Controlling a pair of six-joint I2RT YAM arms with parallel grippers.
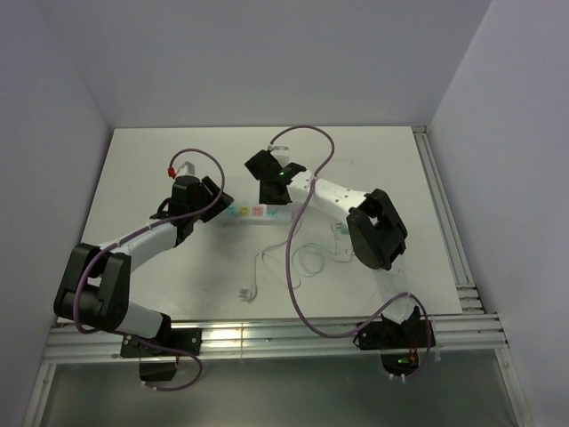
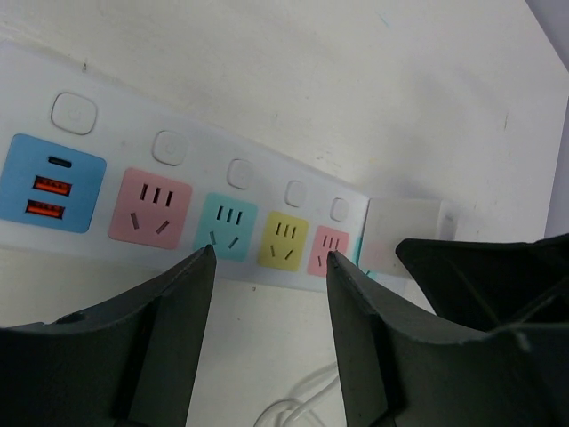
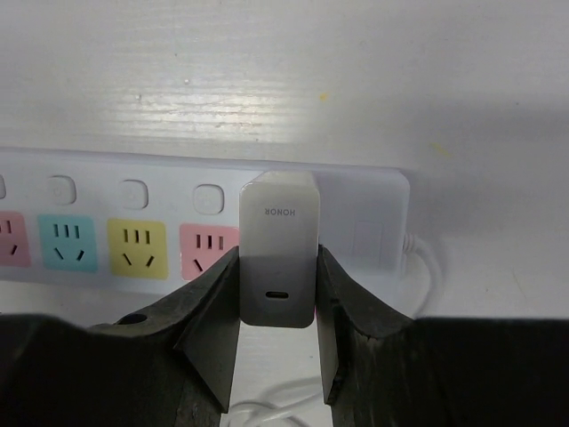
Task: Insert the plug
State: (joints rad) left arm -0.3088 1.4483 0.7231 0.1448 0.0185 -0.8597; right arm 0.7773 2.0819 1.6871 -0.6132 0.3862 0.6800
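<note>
The white plug (image 3: 278, 222), a charger block marked HONOR with a small port in its face, stands on the power strip (image 3: 133, 191) at the end socket, just beside a pink socket (image 3: 206, 249); whether its pins are fully seated cannot be told. The right tool (image 3: 278, 267) holds it, one dark finger pressed against each side of the block. The strip lies lengthwise near the middle of the surface (image 1: 391, 160), a little toward the far edge. Along it run yellow (image 2: 283, 242), teal (image 2: 226, 226) and pink sockets, then a blue USB panel (image 2: 53, 182) at the opposite end, with a row of rounded buttons on its far side. The left tool (image 2: 269, 258) hangs over the strip with its jaws wide and nothing between them, its fingertips (image 2: 203, 260) near the end with the USB panel, a few sockets away from the right tool. A thin white cable (image 1: 307, 258) lies looped on the surface between the strip and the near edge.
</note>
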